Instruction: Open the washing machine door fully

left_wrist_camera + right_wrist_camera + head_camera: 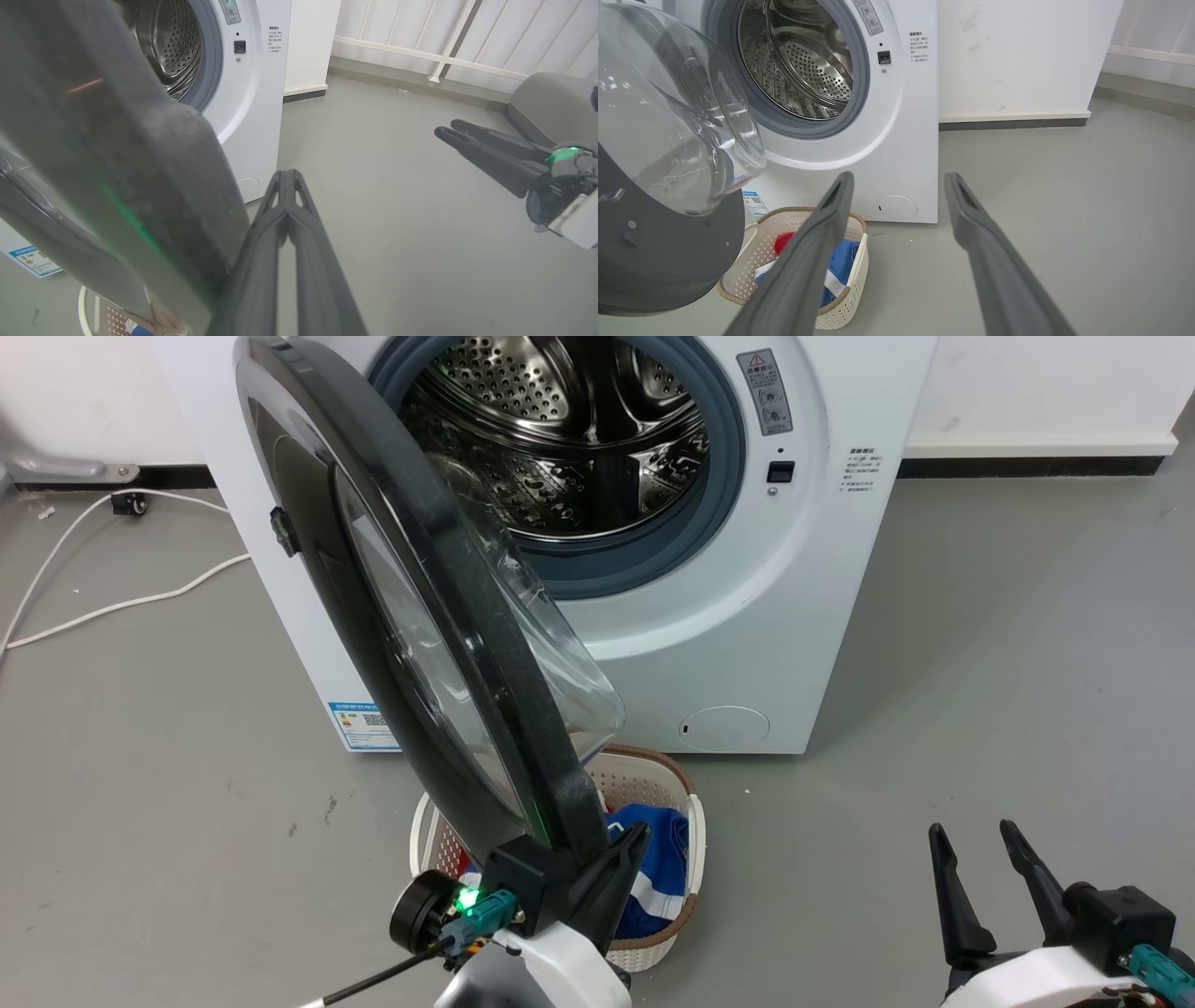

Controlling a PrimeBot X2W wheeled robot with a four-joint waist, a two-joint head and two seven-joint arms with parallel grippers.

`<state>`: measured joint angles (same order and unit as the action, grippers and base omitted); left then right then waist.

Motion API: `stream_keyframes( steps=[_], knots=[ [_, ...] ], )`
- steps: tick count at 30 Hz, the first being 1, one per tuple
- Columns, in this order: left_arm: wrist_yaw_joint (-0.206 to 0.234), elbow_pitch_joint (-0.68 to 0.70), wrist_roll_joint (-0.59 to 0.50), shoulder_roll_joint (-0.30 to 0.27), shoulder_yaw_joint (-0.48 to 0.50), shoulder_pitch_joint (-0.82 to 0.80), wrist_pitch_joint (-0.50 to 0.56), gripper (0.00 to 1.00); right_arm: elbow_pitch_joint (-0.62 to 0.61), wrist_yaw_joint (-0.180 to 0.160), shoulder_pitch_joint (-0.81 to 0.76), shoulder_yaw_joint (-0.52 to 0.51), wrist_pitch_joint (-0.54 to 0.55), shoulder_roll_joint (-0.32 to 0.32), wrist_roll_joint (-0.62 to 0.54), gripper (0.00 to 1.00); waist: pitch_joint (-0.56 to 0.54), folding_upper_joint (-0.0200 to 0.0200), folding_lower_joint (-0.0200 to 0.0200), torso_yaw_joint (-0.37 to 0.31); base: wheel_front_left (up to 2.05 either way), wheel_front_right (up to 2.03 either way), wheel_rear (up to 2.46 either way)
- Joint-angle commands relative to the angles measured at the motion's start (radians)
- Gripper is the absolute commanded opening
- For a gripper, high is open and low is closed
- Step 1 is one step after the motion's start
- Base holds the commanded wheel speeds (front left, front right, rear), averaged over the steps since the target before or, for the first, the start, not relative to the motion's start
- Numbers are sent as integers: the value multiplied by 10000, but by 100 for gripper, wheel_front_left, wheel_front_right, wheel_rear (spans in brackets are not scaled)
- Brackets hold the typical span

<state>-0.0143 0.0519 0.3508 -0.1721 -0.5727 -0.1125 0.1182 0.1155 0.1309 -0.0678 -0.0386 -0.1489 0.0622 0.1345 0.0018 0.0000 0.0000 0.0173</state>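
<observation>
The door (485,644) is hinged on the left of the machine (794,616) and stands swung well out from the front, toward the near side. The head view sees it almost edge-on. Its glass bowl (569,663) bulges to the right, and its near edge hangs over the basket (695,821). The drum (579,429) and the grey seal (728,476) are fully exposed.

The left gripper (639,831) sits at the door's near edge, on the right, bowl side. Its fingers (261,261) are pressed together with nothing between them. They lie just beside the dark rim; contact with the rim cannot be confirmed.

The right gripper (971,831) is at the near right, well apart from the door and the machine. Its fingers (812,252) are spread wide, hold nothing and touch nothing.

The basket stands on the floor (980,691) just in front of the machine, with blue cloth (658,859) and a red item (783,241) in it. A white cable (112,607) lies on the floor to the far left.
</observation>
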Motion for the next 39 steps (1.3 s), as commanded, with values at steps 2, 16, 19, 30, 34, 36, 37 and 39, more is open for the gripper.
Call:
stream_keyframes(
  steps=[2, 16, 19, 30, 34, 36, 37, 39],
  knots=[
    [161, -173, -23, 48, 133, -110, -168, 0, 64, -1, 144, -7, -43, -45, 58, 100, 18, 0, 0, -7, 0, 0, 0],
    [751, -39, 133, -189, 540, 583, -457, 0, 310, -2, 167, -104, -137, -71, 137, 100, 57, 0, 0, 374, 0, 0, 0],
    [923, 192, 83, -280, 605, 753, -474, 0, 327, -1, 194, -144, -145, -74, 144, 100, 126, 0, 0, 624, 0, 0, 0],
    [1337, 858, 68, -320, 698, 1184, -589, 0, 248, -1, 141, -309, -81, -92, -20, 100, 147, 0, 0, 2049, 0, 0, 0],
    [1472, 907, 100, -321, 803, 1243, -697, 0, 203, -1, 130, -328, -33, -104, -40, 100, 143, 0, 0, 2666, 0, 0, 0],
    [1559, 890, 188, -307, 937, 1293, -761, 0, 181, -1, 143, -347, -25, -108, -1, 100, 159, 0, 0, 2961, 0, 0, 0],
    [1598, 865, 236, -324, 1009, 1306, -804, 0, 174, -1, 150, -363, -15, -108, 47, 100, 170, 0, 0, 3104, 0, 0, 0],
    [1663, 778, 313, -385, 1222, 1329, -905, 0, 164, -1, 169, -391, -3, -111, 42, 100, 190, 0, 0, 3351, 0, 0, 0]
  ],
)
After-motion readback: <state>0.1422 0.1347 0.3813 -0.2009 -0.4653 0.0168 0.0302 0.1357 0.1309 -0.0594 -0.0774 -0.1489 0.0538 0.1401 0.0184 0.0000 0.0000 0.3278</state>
